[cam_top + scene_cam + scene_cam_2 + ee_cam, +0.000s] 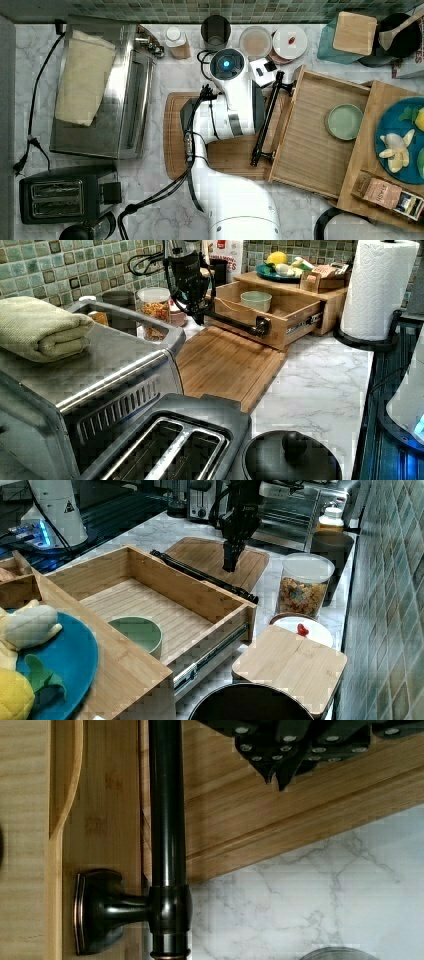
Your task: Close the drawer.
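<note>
On the top view's left, a folded towel (pixel 85 75) lies on a steel toaster oven (pixel 107 90), with a black toaster (pixel 62 195) below it on the marble surface (pixel 150 175). In the middle, the white robot arm (pixel 235 115) reaches over a grooved bamboo cutting board (pixel 175 135). On the top view's right, the drawer (pixel 312 145) stands pulled well out of its wooden cabinet. A pale green bowl (pixel 344 121) sits inside it. A long dark bar handle (pixel 266 117) runs along the drawer front. The cabinet top carries a blue plate (pixel 400 145) of toy fruit.

The step in hand seems to be bringing the pincer to the drawer front for a push. To do it well, the arm should probably press near the middle of the handle or front panel, straight along the side rails. An off-centre push could skew the drawer, and a jolt might slide the bowl.

In the right view, the pincer (pixel 229 560) hangs point-down above the cutting board, just beside the handle and apart from it. In the wrist view, its dark fingertips (pixel 274 767) sit nearly together, so it looks clenched. It grasps nothing and touches nothing.
</note>
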